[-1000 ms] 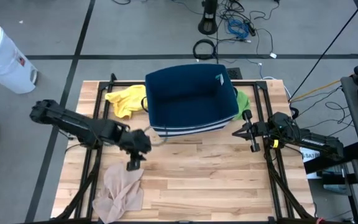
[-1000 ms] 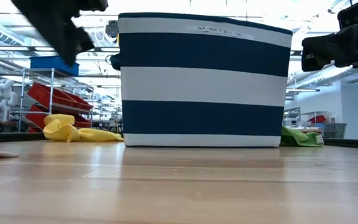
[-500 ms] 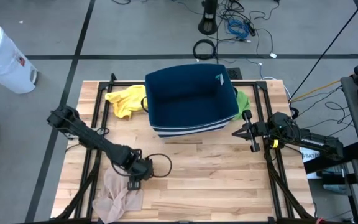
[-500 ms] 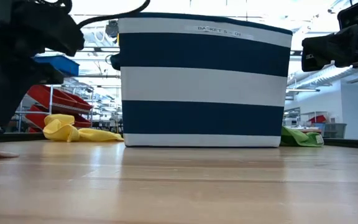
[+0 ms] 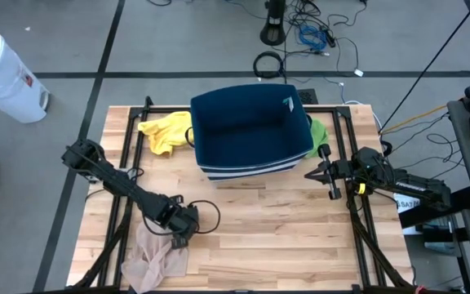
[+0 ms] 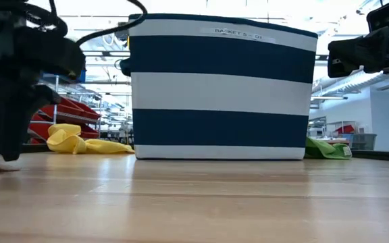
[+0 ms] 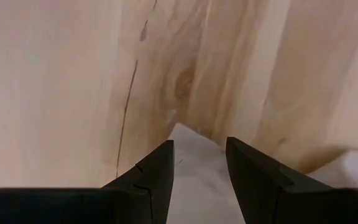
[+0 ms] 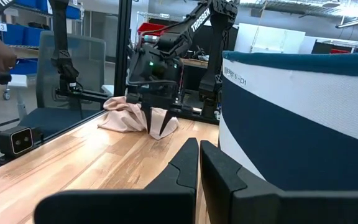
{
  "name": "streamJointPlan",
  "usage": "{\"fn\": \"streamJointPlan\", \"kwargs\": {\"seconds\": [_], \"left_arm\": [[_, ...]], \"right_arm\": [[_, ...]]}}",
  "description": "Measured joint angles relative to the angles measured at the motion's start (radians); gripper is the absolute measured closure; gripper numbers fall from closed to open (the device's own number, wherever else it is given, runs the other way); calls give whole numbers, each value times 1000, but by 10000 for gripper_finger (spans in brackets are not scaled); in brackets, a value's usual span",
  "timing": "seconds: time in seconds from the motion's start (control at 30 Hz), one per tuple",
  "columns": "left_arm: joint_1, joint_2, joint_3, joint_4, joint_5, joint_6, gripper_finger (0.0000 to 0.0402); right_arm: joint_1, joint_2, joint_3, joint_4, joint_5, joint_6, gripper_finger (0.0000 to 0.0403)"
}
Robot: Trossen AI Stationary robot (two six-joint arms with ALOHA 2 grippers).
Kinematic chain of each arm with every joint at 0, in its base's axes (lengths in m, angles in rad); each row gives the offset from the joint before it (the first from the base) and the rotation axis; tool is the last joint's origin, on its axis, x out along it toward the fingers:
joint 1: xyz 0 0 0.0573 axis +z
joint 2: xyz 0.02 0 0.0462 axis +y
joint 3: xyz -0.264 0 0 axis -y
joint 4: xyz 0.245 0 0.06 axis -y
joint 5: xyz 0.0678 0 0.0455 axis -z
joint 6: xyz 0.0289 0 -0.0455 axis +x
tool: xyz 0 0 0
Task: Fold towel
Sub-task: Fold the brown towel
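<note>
The left gripper (image 5: 177,238) stood over a corner of the beige towel (image 5: 155,255) near the table's (image 5: 284,237) front left, fingers apart, gripping nothing. The right gripper (image 5: 330,173) waited closed and empty beside the striped basket (image 5: 251,131).

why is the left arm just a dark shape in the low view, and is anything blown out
Low view: the left gripper sits close to the lens against a bright, washed-out ceiling, so it reads as a silhouette; the navy-and-white striped fabric basket stays sharp. Left wrist view: the pale wooden tabletop looks dim and soft, not blown out.
</note>
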Motion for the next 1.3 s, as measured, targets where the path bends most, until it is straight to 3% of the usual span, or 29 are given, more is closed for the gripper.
{"fn": "streamJointPlan", "kwargs": {"seconds": [0.33,0.73,1.07,1.13,1.3], "left_arm": [[1,-2,-48,44,7,3,256],[23,-2,-85,143,-54,122,393],[172,2,-85,592,-227,462,397],[221,2,-85,697,-218,537,398],[339,2,-85,906,-71,660,398]], "right_arm": [[0,0,0,0,0,0,397],[0,0,0,0,0,0,397],[0,0,0,1,0,0,397],[0,0,0,1,0,4,397],[0,0,0,0,0,5,397]]}}
